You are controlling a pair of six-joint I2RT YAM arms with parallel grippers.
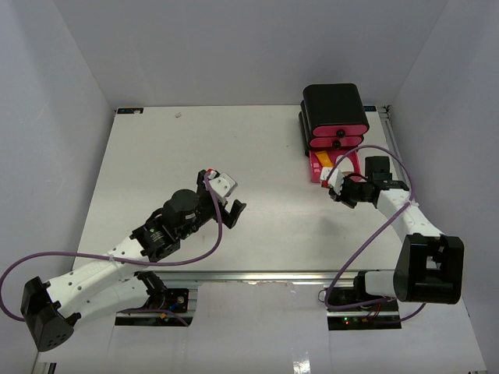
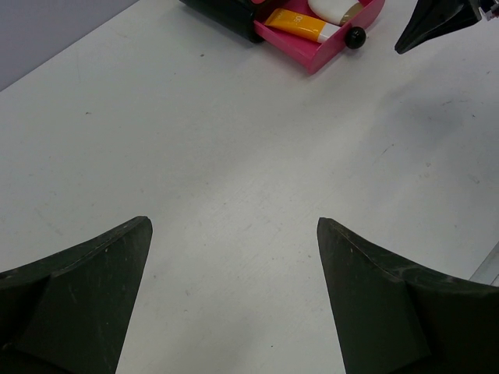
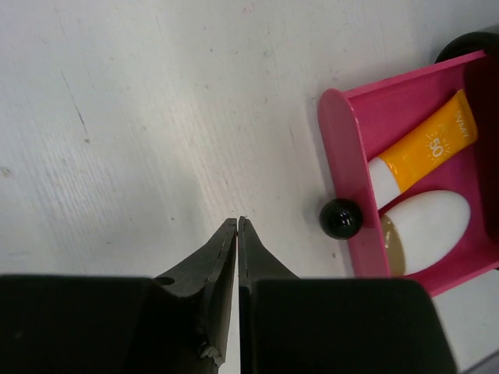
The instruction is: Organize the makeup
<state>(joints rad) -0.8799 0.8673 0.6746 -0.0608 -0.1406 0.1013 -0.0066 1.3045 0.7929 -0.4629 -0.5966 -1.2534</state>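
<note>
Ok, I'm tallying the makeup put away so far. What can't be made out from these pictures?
Top view: what lies in the open pink drawer is too small to tell.
Right wrist view: the drawer's inner end runs off the frame, beyond the orange tube and white oval piece.
Closed drawers: contents hidden behind their fronts.

Printed in white on the orange tube [image 3: 431, 142]: the number "50", with a small round sign just beside it (a sun, by the look). Finer lettering toward the crimped end too blurred to read. Tube lying in the pink drawer [image 3: 343, 148], along one side wall, by the far right corner of the table [image 1: 234, 156]. From the left wrist, only a faint white smudge there, unreadable.
</note>
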